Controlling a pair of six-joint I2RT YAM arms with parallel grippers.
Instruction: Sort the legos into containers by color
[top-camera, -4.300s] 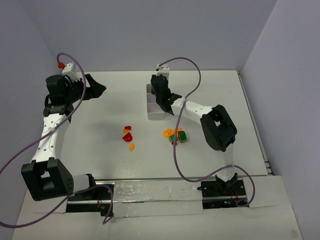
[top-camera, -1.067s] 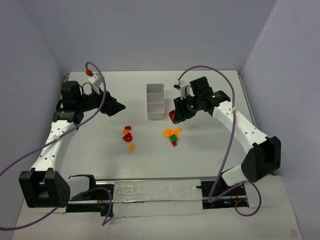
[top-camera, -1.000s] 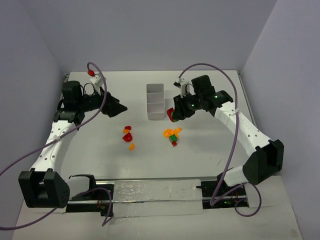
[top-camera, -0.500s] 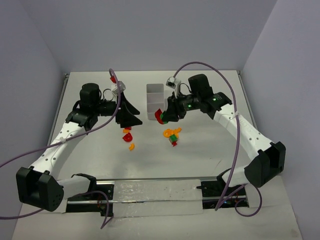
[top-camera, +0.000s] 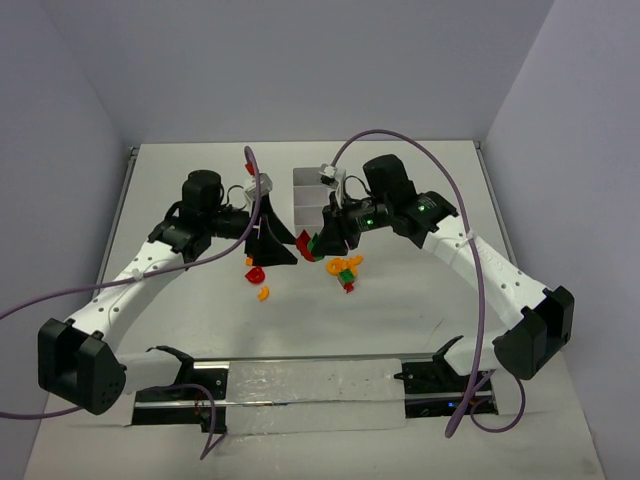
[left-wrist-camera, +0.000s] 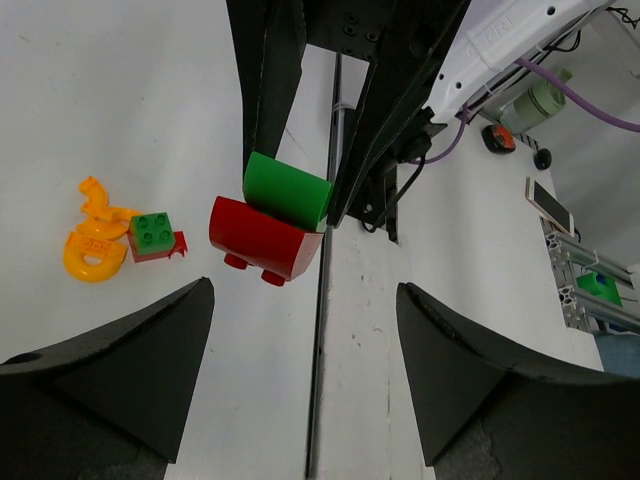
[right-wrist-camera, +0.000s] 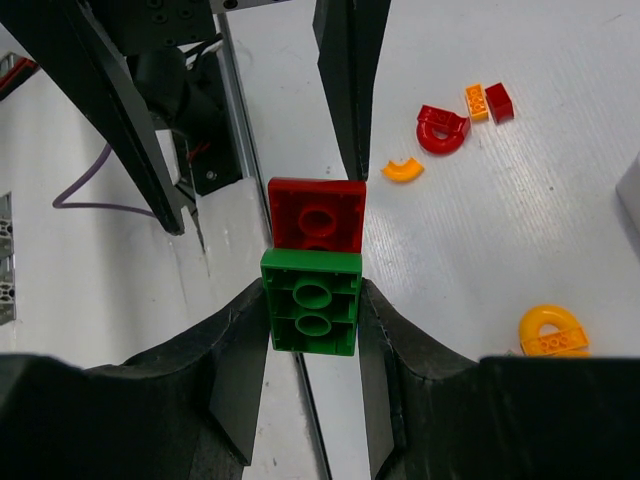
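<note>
Red on green: a red plastic brick (right-wrist-camera: 317, 215) and a green plastic brick (right-wrist-camera: 310, 305) are pressed together as one stack, which hangs above the white table (top-camera: 420, 300), just on the near side of the narrow white three-compartment plastic tray (top-camera: 310, 190); the right claw (right-wrist-camera: 312, 325) is clamped on the green half alone, so the red half juts out past its fingertips; the stack's long axis runs straight out from the right claw toward the left claw (left-wrist-camera: 300, 360), which faces it with its fingers spread wide and nothing between them; in the left wrist view the red half sits just ahead of that gap, roughly centred and untouched; the left claw is therefore the one placed to take the red half, and the coming move looks like a short advance and a closing on red so the two colours can be pulled apart; the loose orange, red and green plastic pieces (top-camera: 345, 268) lie on the table below, apart from both claws.
</note>
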